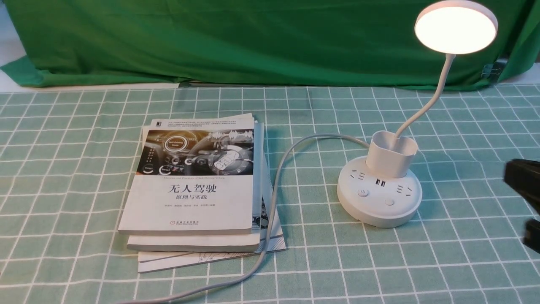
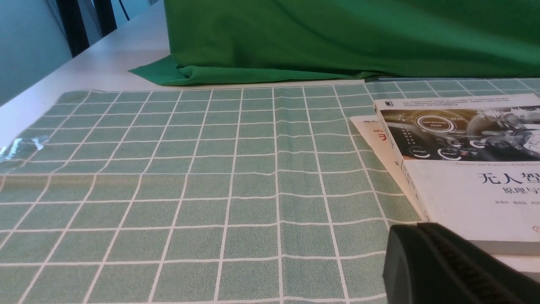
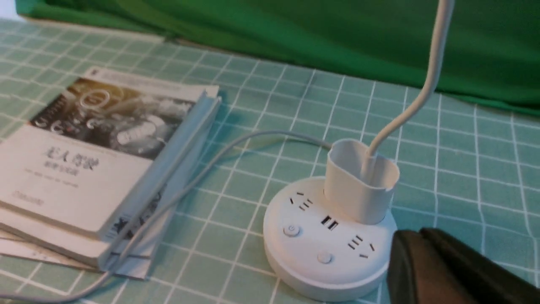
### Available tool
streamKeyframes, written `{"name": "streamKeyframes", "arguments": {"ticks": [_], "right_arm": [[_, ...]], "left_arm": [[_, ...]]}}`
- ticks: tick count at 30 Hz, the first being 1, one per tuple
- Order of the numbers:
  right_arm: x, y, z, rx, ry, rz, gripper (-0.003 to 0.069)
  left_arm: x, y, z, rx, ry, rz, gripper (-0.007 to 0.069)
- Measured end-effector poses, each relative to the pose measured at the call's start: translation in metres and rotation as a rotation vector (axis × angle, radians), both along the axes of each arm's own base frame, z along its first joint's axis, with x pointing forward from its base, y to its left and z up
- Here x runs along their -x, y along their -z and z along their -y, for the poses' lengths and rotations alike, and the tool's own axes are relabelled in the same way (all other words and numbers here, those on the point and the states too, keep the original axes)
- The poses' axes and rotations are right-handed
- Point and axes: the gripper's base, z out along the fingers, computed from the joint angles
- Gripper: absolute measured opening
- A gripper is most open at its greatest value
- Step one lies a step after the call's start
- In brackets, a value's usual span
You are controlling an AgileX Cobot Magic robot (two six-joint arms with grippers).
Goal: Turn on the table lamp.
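Observation:
The white table lamp stands on the right of the checked cloth, its disc head (image 1: 455,27) glowing. A thin neck (image 1: 426,105) rises from the cup holder (image 1: 390,154) on the round base (image 1: 379,194). The base top carries two buttons (image 1: 363,193) (image 1: 389,202), which the right wrist view shows too, on the base (image 3: 312,270). My right gripper (image 3: 417,236) is shut and empty, just right of the base, apart from it; in the front view it (image 1: 521,177) sits at the right edge. My left gripper (image 2: 417,230) is shut and empty, beside the books.
A stack of books (image 1: 198,185) lies left of the lamp. The grey cord (image 1: 274,190) runs from the base along the books' right side to the table's front edge. A green backdrop (image 1: 253,38) hangs at the back.

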Motion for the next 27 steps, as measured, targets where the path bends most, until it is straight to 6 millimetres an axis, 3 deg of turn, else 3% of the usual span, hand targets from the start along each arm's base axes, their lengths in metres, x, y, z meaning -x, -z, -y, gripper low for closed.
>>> {"name": "streamKeyframes", "arguments": {"ticks": [7, 17, 21, 27], "right_arm": [[0.035, -0.005, 0.013, -0.056, 0.0, 0.134, 0.0074], [0.05, -0.005, 0.019, -0.072, -0.001, 0.197, 0.0102], [0.047, 0.009, 0.02, -0.075, 0.012, 0.204, 0.0113], [0.06, 0.054, 0.029, -0.085, 0.072, 0.228, 0.0129]], "left_arm": [[0.0, 0.0, 0.0, 0.0, 0.0, 0.0, 0.0021], [0.0, 0.0, 0.0, 0.0, 0.0, 0.0, 0.0021], [0.0, 0.0, 0.0, 0.0, 0.0, 0.0, 0.0021], [0.0, 0.0, 0.0, 0.0, 0.0, 0.0, 0.0021]]}}
